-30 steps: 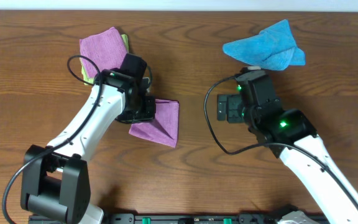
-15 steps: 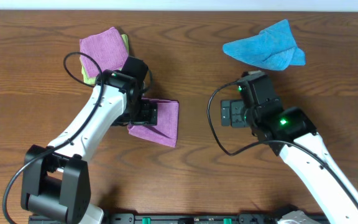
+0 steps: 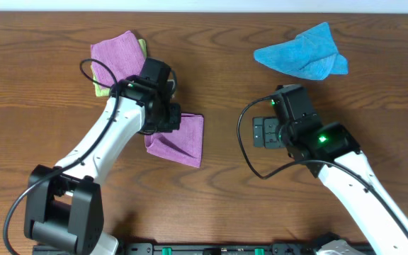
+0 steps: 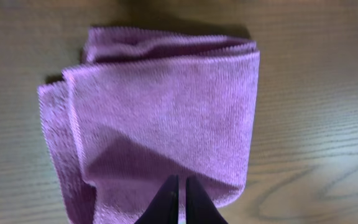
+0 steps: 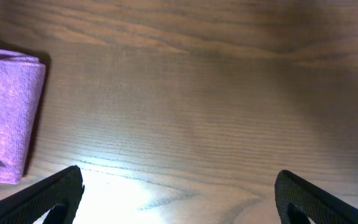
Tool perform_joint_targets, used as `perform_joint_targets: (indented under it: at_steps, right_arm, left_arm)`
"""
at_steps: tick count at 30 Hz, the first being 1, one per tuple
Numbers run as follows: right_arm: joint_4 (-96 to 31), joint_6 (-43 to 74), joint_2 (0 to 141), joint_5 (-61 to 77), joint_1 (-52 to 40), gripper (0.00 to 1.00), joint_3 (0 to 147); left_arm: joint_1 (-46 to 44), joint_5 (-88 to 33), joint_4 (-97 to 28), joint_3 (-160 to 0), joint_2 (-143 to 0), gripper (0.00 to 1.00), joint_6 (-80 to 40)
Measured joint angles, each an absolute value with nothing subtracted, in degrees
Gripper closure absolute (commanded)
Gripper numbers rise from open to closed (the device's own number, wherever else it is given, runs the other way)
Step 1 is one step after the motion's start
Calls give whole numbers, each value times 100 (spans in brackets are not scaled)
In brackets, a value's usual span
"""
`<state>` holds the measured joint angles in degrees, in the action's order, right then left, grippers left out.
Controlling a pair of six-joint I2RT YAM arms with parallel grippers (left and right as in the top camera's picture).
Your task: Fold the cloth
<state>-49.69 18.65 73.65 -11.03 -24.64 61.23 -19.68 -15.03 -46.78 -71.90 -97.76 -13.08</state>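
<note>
The cloth (image 3: 183, 141) is a dull mauve-purple piece lying folded on the wooden table, left of centre. In the left wrist view the cloth (image 4: 166, 112) shows stacked layers with a rounded fold on its right side. My left gripper (image 3: 167, 122) sits over the cloth's left edge. Its jaws (image 4: 179, 186) are shut tip to tip above the fabric, and I see no fabric pinched between them. My right gripper (image 3: 264, 132) hangs open over bare wood to the right of the cloth. Its fingers (image 5: 179, 177) stand far apart, with the cloth (image 5: 8, 118) at that view's left edge.
A brighter, pinker purple cloth (image 3: 117, 55) lies at the back left on top of a yellow-green one (image 3: 142, 47). A crumpled blue cloth (image 3: 303, 53) lies at the back right. Bare wood separates the folded cloth from the right arm.
The left gripper's jaws came shut, and its wrist shifted slightly toward the back of the table. The right gripper drew back a little toward the near edge.
</note>
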Motion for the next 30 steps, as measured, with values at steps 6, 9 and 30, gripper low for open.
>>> perform_joint_targets:
  at_steps: [6, 9, 30]
  right_arm:
    - [-4993, 1887, 7365, -1100, -2464, 2, 5953]
    - [-4991, 1887, 7365, -1100, -2464, 1, 5951]
    - [-4947, 1887, 7365, -1118, -2464, 1, 5948]
  left_arm:
    - [-2355, -1035, -4705, -6794, -9907, 94, -1459]
    - [-2451, -805, -4838, -6617, -9959, 94, -1546]
    - [-2580, 117, -4794, -6132, -9966, 94, -2123]
